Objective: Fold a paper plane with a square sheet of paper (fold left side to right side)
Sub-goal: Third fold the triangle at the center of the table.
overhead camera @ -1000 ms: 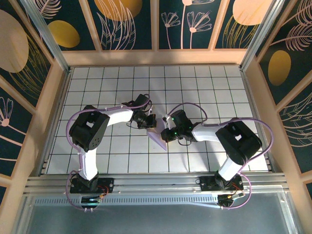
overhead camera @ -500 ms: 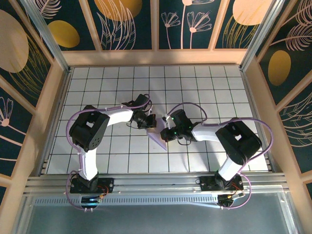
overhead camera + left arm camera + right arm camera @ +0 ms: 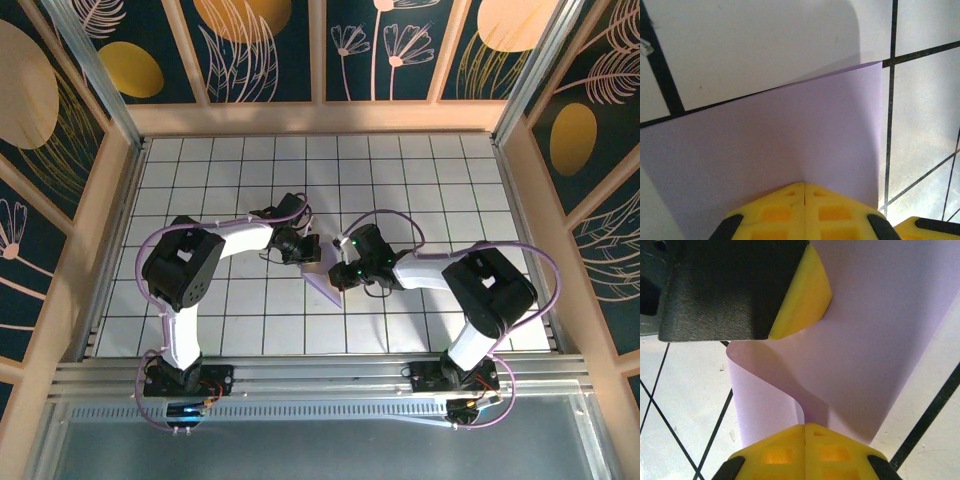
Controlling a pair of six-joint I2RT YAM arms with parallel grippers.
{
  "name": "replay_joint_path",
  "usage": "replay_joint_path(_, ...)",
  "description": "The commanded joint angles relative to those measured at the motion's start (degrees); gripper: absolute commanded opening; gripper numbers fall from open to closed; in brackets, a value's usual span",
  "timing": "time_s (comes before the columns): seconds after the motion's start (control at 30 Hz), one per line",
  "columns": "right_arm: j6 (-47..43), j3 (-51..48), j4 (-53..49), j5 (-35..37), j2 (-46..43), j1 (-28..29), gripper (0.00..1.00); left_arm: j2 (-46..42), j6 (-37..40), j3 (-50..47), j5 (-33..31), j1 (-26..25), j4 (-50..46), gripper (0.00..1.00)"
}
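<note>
The left gripper (image 3: 804,186) has its yellow fingers pressed together. The sheet (image 3: 790,140) runs on beneath them, so they are pressing on the paper's surface. From there the lavender surface spreads flat to a sharp corner lying right by a black grid line of the worktop (image 3: 765,45).

The right gripper (image 3: 804,426) is likewise closed, pinching the sheet where it curls up into a soft S-shaped bend (rounded, not creased). Just beyond that bend, a yellow finger of the left gripper touches the same paper.

From above, the two grippers face each other close together at about the middle of the worktop, well apart from its side edges. The sheet shows as a pale wedge between them and on their near side, narrowing toward the near edge.
</note>
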Motion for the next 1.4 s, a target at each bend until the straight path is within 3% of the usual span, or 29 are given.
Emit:
replay_joint_path(0.0, -0.49, 1.11, -0.13, 0.32, 1.30, -0.24, 0.00, 1.52, 0.82, -1.09, -3.37, -0.30, -2.92, 0.01)
replay_joint_path(0.33, -0.80, 0.72, -0.91, 0.85, 3.16, 0.03, 0.00, 0.96, 0.62, -1.06, -3.84, -0.37, -2.75, 0.03)
replay_joint_path(0.53, -0.90, -0.11, -1.07, 1.38, 3.13, 0.09, 0.00, -0.81, 0.71, 0.58, -5.84, -0.23, -3.51, 0.11)
replay_joint_path(0.77, -1.09, -0.44, -1.32, 1.25, 2.73, 0.07, 0.00, -6.02, 0.81, 3.00, -8.27, 1.44, -5.65, 0.20)
replay_joint_path(0.93, -1.07, -0.53, -1.31, 1.12, 2.28, 0.03, 0.00, -12.22, -0.19, -0.56, -8.66, 3.00, -5.40, 0.17)
replay_joint_path(1.17, -1.24, -0.55, -1.42, 1.01, 2.42, 0.08, 0.00, -21.50, -4.75, -14.36, 1.98, 1.52, 5.77, 0.08)
replay_joint_path(1.37, -1.17, -0.88, -1.63, 1.28, 2.26, 0.11, 0.00, -19.81, -10.46, -20.32, 7.06, -2.01, 14.75, 0.07)
